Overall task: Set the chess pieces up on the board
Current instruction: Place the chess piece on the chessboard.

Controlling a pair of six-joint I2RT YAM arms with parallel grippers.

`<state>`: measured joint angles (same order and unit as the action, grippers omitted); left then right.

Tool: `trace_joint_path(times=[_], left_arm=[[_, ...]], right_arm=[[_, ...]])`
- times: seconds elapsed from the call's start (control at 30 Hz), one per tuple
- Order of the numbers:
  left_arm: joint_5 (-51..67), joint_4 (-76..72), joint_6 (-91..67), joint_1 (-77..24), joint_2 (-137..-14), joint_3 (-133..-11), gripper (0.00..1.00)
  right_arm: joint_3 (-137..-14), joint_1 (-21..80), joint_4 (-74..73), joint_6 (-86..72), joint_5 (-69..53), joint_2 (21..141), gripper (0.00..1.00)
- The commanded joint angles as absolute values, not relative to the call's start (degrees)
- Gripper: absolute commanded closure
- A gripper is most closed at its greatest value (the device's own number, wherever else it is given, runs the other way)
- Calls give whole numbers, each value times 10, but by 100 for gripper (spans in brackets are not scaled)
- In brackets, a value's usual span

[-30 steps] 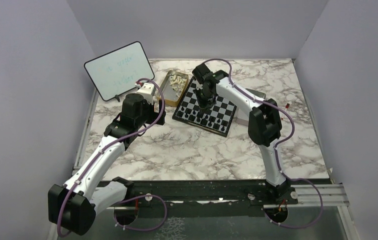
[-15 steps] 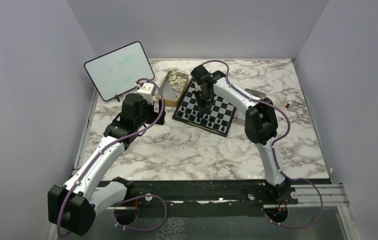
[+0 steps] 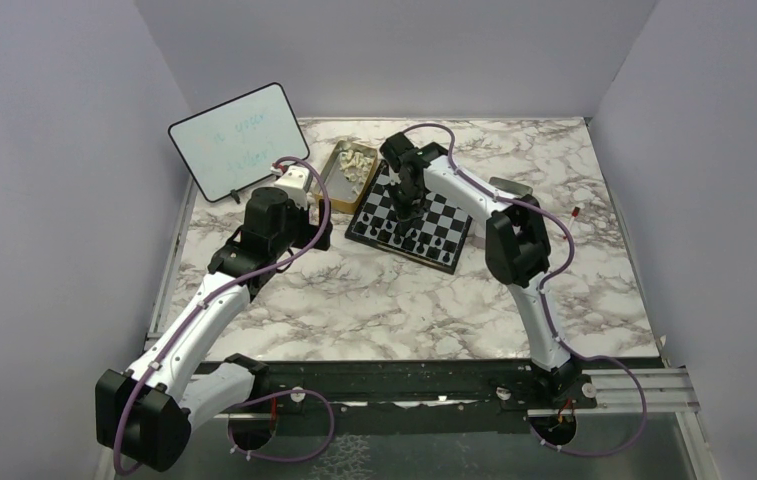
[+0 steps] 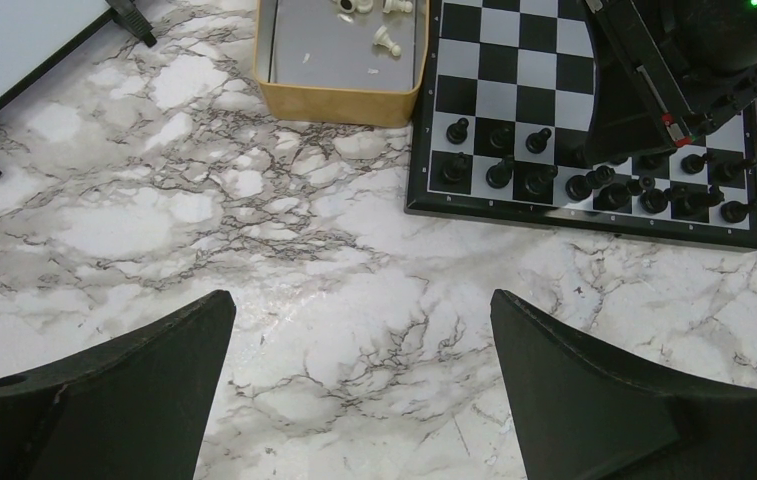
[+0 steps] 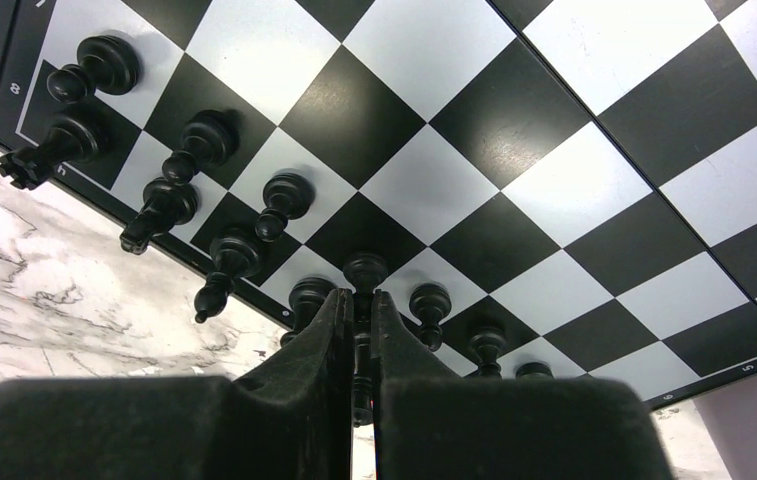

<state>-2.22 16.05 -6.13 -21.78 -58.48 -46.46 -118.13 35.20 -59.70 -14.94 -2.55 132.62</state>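
Lengthwise along right fingers [image 5: 328, 345], black piece [image 5: 364, 272]

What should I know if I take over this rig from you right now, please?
Left claw: open, empty, above the marble table.
Right claw: shut on a black piece at the board, among its black rows.
Done: the other black pieces stand along that edge.
Left: cream-white pieces lie in the gold tin; none seen on the board.
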Motion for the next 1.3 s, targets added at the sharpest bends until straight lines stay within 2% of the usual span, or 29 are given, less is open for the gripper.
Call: trace_joint_path(times=[0.0,0.77,1.0,1.27], left_arm=[[-34,162,-54,-221,-574,-469,1],[-33,162,-54,-222,-575,-468,1],[-33,162,-54,-222,-575,-469,1],[-33,162,-54,-222,-575,-468,1]], right_arm=[[-1202,355,-611,-143,-19,1345,88],[-1204,356,-608,-142,-22,1354,87],[-1210,355,-606,-143,-20,1352,77],[-1224,355,-602,-143,-7,1347,75]])
